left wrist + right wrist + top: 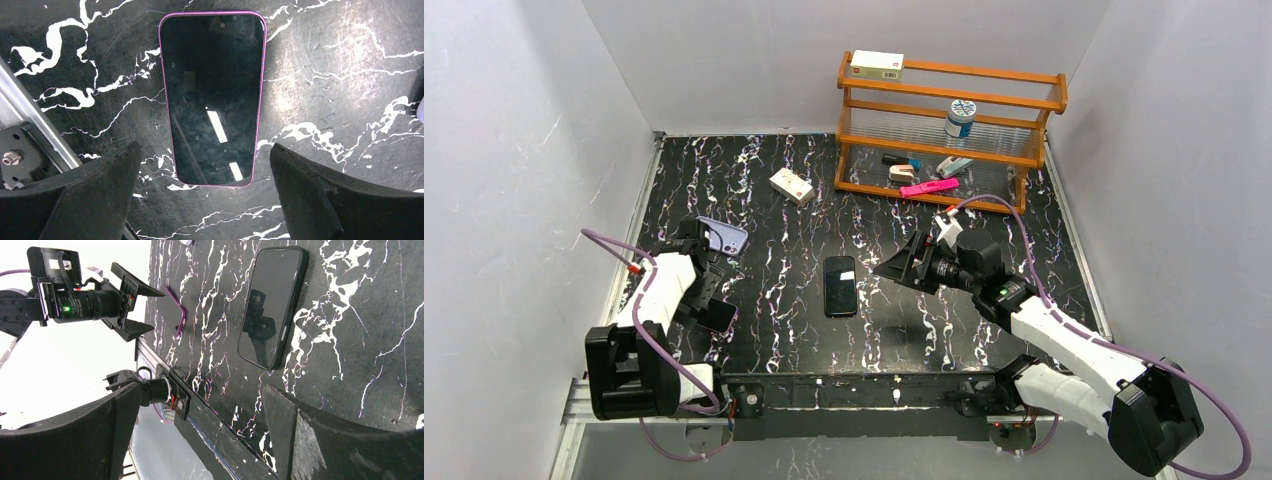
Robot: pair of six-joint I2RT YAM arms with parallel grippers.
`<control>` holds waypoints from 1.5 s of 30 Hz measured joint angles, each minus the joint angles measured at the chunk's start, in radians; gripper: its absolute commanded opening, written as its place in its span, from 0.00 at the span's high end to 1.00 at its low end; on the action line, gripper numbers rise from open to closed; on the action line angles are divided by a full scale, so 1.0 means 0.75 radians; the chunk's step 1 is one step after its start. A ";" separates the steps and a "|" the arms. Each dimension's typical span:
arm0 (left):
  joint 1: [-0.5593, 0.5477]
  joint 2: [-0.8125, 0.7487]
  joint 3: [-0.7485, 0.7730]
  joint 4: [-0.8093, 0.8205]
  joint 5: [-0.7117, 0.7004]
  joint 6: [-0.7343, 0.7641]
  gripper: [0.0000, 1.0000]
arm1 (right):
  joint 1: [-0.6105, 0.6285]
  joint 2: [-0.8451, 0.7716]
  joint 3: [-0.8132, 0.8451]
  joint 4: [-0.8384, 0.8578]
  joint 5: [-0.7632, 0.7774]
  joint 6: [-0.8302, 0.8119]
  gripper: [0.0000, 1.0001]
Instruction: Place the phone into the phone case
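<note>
The phone [212,97], with a glossy dark screen and a thin purple-tinted rim, lies flat at the table's near left [719,315]. My left gripper [204,160] hovers above its near end, open and empty, with one finger on each side. In the top view the left gripper [711,296] sits over the phone. The lavender phone case [724,236] lies just beyond it, with the dark cutout at its left corner. My right gripper [902,262] is open and empty at mid-table; the right wrist view shows it [200,390] pointing across the table.
A glossy all-black slab [840,285] lies mid-table, left of the right gripper, and shows in the right wrist view [272,305]. A small white box [791,185] lies further back. A wooden rack [1044,100] with small items stands back right. A metal rail [844,385] runs along the near edge.
</note>
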 measured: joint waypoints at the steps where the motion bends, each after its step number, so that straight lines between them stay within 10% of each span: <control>1: 0.011 0.002 -0.003 0.009 0.003 0.006 0.02 | 0.000 -0.002 -0.001 0.000 -0.003 0.000 0.01; 12: 0.079 0.063 -0.087 0.133 0.074 0.035 0.03 | 0.000 -0.011 -0.003 0.001 -0.017 0.012 0.01; 22: 0.082 0.100 -0.121 0.197 0.152 -0.017 0.26 | 0.000 -0.019 -0.011 0.033 -0.021 0.042 0.01; 45: 0.049 -0.047 -0.203 0.231 0.408 0.110 0.47 | 0.185 0.398 0.070 0.217 -0.141 0.079 0.25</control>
